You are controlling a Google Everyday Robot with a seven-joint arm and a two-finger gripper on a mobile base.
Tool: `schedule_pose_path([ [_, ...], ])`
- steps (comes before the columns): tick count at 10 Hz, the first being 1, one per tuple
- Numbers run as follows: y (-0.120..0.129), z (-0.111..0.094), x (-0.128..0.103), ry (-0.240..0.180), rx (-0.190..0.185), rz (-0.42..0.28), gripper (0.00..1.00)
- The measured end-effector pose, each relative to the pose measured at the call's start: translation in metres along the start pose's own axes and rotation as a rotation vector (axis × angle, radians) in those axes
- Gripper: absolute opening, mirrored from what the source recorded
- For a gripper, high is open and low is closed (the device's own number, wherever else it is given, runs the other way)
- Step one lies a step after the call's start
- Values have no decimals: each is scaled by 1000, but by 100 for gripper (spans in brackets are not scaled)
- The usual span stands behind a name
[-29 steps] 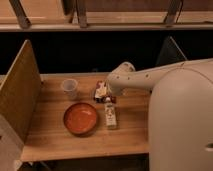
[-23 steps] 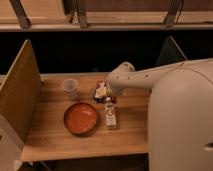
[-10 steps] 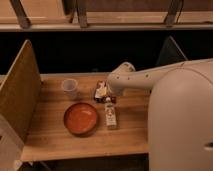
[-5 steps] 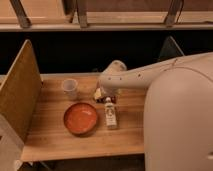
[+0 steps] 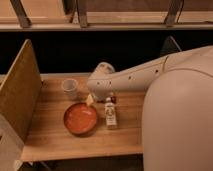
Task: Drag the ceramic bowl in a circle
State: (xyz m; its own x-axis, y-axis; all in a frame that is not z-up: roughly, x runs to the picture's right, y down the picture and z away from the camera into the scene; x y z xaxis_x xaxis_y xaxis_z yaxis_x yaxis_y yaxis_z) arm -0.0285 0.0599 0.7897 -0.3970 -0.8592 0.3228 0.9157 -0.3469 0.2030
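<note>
The ceramic bowl [image 5: 80, 118] is round, shallow and orange-red with a darker rim. It sits on the wooden table [image 5: 55, 140], left of centre, and looks empty. My white arm reaches in from the right. The gripper [image 5: 94, 96] hangs at the arm's end, just above the bowl's far right rim, to the right of the cup. I cannot tell whether it touches the bowl. A small translucent white cup [image 5: 69, 88] stands behind the bowl, to the left of the gripper.
A small bottle with a white label [image 5: 110, 114] lies just right of the bowl. A yellowish gripper finger shows partly under the arm's end. An upright wooden panel [image 5: 20, 90] borders the table's left side. My white body [image 5: 180, 125] fills the right side.
The arm has swung left and slightly higher, bringing the gripper to the bowl's far right rim. Bowl, cup and bottle have not moved.
</note>
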Motion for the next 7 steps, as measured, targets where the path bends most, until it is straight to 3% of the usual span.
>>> schedule_pose_path([
  [3,-5,5,3,-6,5,-14,80],
  [5,-37,25,10,-36,50,-78,80],
  [7,-61,53,6,-99,104,-115,80],
])
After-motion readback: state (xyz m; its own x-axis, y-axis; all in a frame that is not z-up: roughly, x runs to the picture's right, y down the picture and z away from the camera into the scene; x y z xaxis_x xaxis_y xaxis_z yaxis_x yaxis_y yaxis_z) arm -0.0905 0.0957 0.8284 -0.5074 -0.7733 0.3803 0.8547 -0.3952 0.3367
